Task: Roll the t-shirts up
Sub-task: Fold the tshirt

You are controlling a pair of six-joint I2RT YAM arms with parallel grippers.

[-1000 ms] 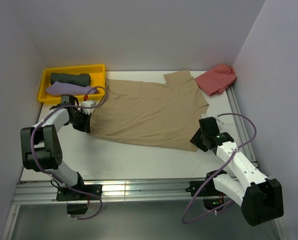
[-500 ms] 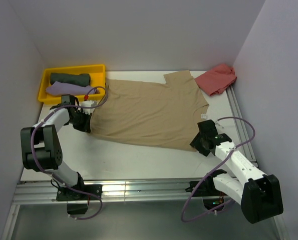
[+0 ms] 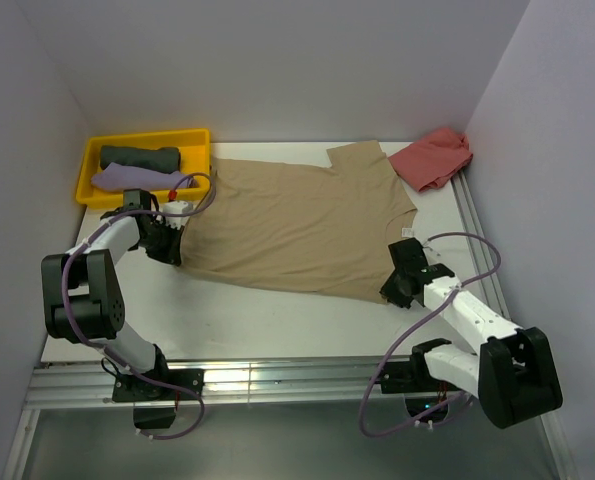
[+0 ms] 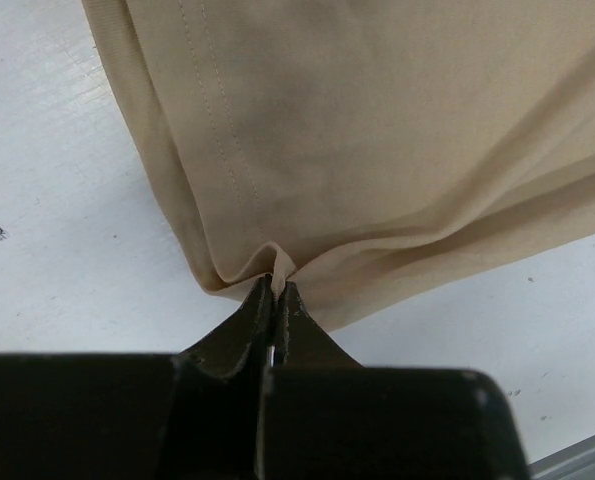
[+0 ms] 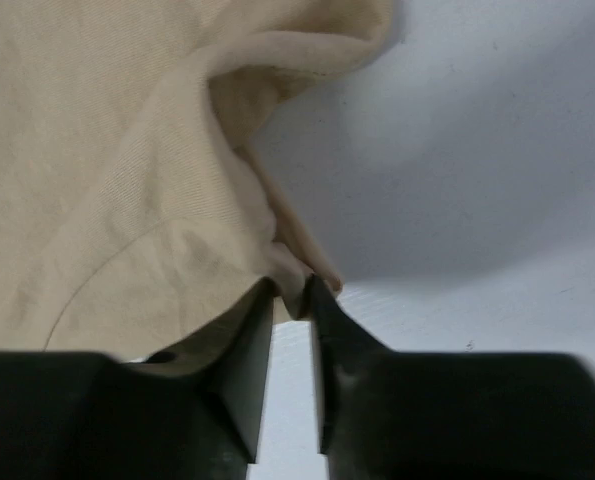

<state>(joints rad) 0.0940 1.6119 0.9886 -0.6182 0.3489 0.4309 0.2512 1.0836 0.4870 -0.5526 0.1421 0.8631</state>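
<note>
Tan t-shirt (image 3: 287, 225): soft matt cloth, fine knit, no sheen. You can see a double row of stitching along its hem in the left wrist view.
Salmon t-shirt (image 3: 432, 157), 2 o'clock: matt cloth too.
Yellow tray (image 3: 147, 137), 10 o'clock: hard smooth plastic, slight gloss on the rim. Dark grey-green t-shirt (image 3: 139, 157) and lilac t-shirt (image 3: 117, 178): matt cloth.
Tabletop (image 3: 257, 320): white, flat matt, faintly grainy, a few dark specks and one scratch.
Left tool (image 4: 275, 300), right tool (image 5: 290, 290): black, smooth, dull satin, plastic by the look.
Rail (image 3: 277, 378), 6 o'clock: bare metal; you'll catch bright glare on it.
</note>
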